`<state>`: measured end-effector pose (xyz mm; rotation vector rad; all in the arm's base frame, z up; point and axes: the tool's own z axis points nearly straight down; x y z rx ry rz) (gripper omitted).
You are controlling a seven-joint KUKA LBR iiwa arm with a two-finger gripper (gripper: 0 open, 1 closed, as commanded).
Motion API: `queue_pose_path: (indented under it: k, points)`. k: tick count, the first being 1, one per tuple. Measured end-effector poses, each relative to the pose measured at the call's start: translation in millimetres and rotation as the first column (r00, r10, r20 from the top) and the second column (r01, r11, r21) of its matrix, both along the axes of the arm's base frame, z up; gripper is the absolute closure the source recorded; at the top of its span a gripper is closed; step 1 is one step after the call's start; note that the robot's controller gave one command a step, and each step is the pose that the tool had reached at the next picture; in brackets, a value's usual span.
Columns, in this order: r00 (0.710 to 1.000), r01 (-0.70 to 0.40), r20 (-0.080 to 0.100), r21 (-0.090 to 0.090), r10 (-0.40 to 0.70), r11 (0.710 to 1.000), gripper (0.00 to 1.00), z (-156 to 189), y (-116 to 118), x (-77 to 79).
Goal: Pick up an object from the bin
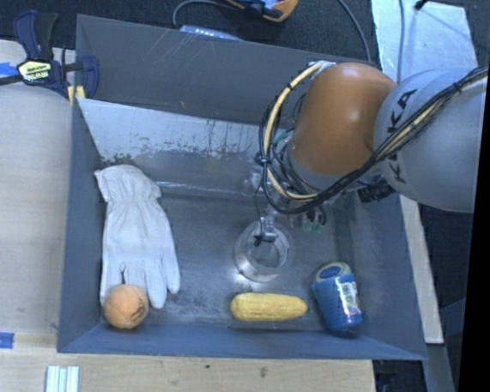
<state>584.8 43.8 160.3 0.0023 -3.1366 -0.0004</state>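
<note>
Likely the grasp step: jaws low at a clear glass (261, 257) just behind the corn cob (269, 306) — their opening cannot be told; next, a firm close and lift.

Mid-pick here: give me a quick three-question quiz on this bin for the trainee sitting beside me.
1. The arm hangs over which thing? A) white glove B) clear glass C) corn cob
2. True or false: the blue can lies at the right of the bin and the orange at its left.
3. Fill in: the bin holds ___ loose things.
Key: 1 B; 2 true; 3 five.
</note>
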Motion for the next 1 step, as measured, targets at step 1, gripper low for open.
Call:
queue_pose_path:
  k: [1]
  points:
    - [1.000,0.000,0.004,0.000,0.000,1.000,0.00,2.8,-0.1,0.3]
